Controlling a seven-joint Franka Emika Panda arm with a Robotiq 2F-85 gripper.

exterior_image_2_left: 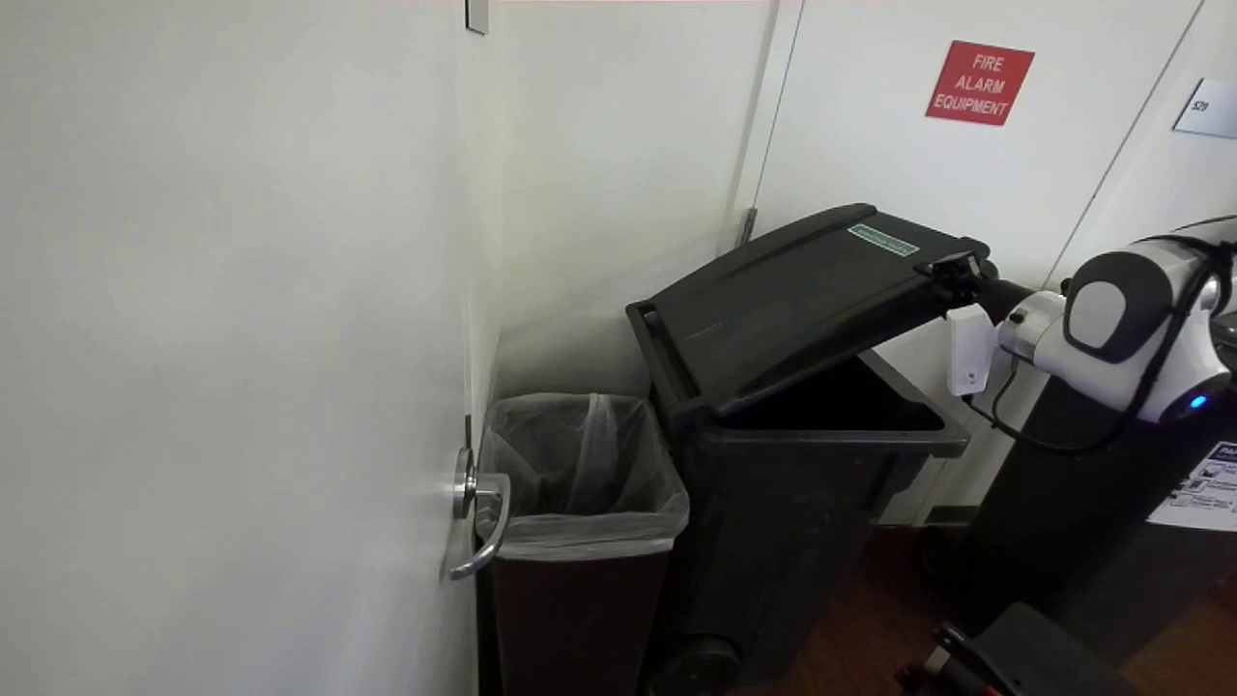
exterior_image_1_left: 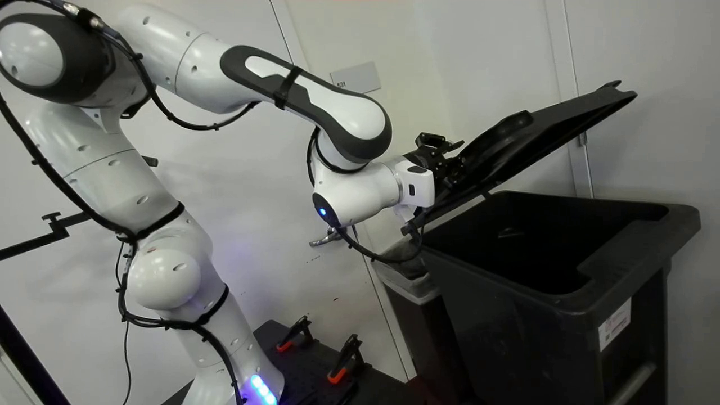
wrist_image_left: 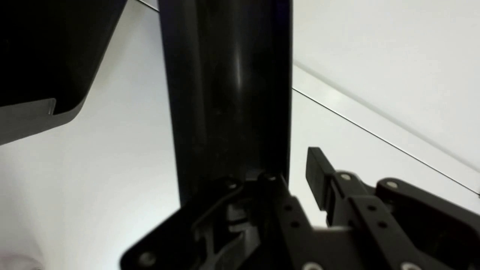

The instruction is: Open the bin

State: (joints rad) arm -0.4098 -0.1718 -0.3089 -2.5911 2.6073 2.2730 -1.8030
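A: Your bin [exterior_image_1_left: 523, 337], beside the lined waste bin [exterior_image_2_left: 580, 609], is partly opened: the lid [exterior_image_2_left: 802, 300] slants up, but you likely must swing it further.

B: Your gripper [wrist_image_left: 294, 174] sits at the lid's edge, slightly parted (you'll notice a gap by one finger [wrist_image_left: 317, 176]), holding the lid.

A: Writing?

B: You can read FIRE ALARM EQUIPMENT on the red sign [exterior_image_2_left: 982, 83]; the lid's sticker [exterior_image_2_left: 883, 240] and front label [exterior_image_1_left: 615, 324] are too small.
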